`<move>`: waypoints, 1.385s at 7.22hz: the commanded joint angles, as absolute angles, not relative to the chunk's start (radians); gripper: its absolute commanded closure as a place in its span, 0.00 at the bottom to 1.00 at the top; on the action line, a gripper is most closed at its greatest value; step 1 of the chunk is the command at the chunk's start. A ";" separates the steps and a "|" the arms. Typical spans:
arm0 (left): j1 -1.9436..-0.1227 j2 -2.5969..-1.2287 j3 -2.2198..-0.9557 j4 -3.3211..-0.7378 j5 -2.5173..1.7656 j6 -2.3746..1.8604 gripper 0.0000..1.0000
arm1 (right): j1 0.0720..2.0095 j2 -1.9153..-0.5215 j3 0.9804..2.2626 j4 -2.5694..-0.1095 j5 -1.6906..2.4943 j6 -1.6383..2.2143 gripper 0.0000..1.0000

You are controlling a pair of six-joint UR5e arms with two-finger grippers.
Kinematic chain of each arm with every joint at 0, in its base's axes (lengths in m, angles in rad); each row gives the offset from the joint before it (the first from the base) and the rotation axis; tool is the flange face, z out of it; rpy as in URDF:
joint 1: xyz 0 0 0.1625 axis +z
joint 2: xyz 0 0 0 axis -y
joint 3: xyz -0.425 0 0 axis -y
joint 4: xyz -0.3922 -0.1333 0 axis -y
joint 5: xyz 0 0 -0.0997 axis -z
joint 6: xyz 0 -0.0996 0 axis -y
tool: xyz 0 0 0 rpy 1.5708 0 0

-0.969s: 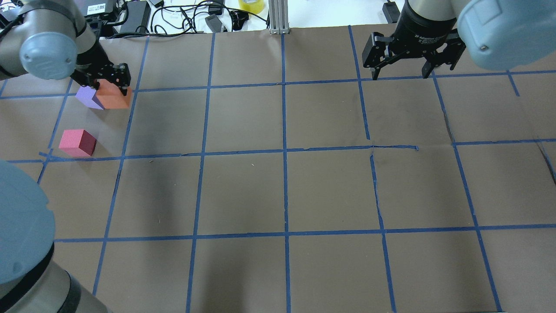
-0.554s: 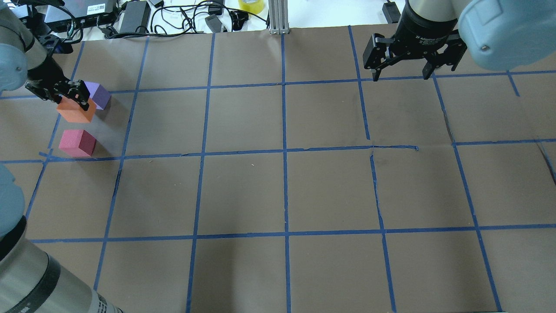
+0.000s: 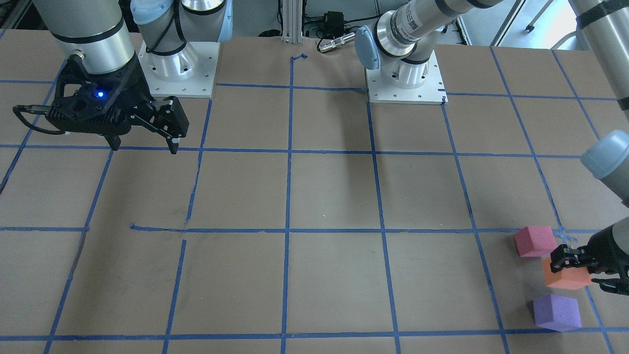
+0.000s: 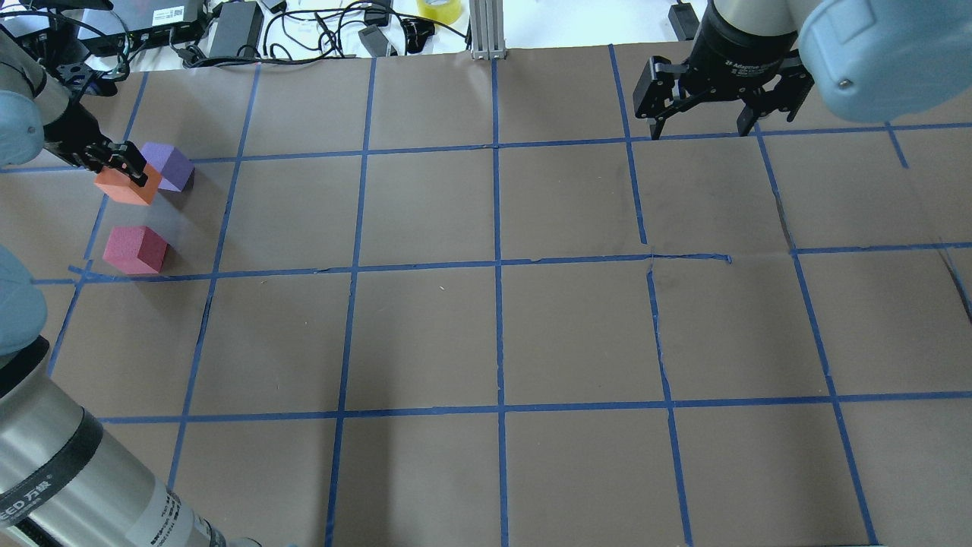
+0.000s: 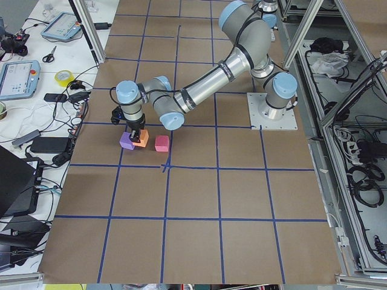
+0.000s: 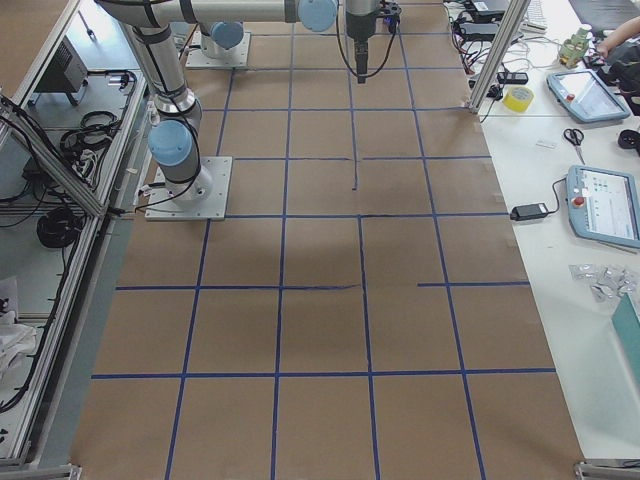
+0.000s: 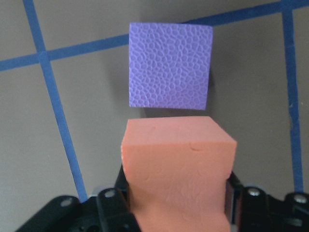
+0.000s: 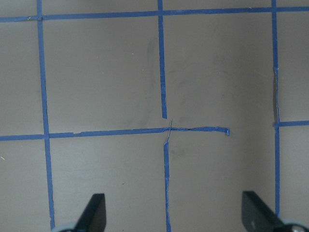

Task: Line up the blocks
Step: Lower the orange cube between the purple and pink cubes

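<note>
Orange block [image 4: 125,186] is gripped by left end effector [image 4: 120,163] between purple block [image 4: 173,165] and pinkish-red block [image 4: 135,249]; alignment and release judged outstanding; right end effector [image 4: 701,131] spread wide

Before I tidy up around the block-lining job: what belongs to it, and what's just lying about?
Job: orange block, held by the left gripper; purple block; pinkish-red block.
Lying about: yellow tape roll; power adapter; cables.

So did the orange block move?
Yes. In the overhead view the orange block, gripped by the left gripper, went left: it was off to the right of the pinkish-red block, now it's straight beyond it.
</note>
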State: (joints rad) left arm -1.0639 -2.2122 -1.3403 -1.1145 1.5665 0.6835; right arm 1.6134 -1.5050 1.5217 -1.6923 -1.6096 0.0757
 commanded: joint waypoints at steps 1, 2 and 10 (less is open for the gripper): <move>-1.063 -2.230 -1.362 -1.114 1.534 0.654 0.83 | 1.612 -1.503 1.522 -1.689 -1.609 0.075 0.00; -1.063 -2.229 -1.383 -1.111 1.536 0.647 0.82 | 1.612 -1.503 1.522 -1.687 -1.611 0.074 0.00; -1.022 -2.210 -1.442 -1.104 1.548 0.634 0.70 | 1.614 -1.503 1.523 -1.689 -1.611 0.077 0.00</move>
State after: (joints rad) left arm -1.0314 -2.2038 -1.4402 -1.1057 1.5491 0.6319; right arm 1.6137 -1.5033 1.5232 -1.6884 -1.6096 0.0767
